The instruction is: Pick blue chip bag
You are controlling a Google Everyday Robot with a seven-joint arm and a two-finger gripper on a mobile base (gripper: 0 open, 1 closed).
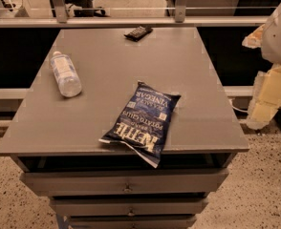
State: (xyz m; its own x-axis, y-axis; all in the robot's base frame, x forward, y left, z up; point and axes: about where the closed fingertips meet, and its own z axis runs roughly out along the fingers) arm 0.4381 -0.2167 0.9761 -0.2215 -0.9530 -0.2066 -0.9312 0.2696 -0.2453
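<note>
Nothing done yet, we judge: blue chip bag (144, 123) lies at the table's (107, 56) front edge, lower centre; gripper (267, 99) hangs at far right, well apart, wide open.

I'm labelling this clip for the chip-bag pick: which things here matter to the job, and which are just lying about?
Part of the job: blue chip bag, at the front edge of the cabinet top; gripper, off to the right, beyond the top.
Lying about: water bottle, on its side, left; small black device, far edge.
</note>
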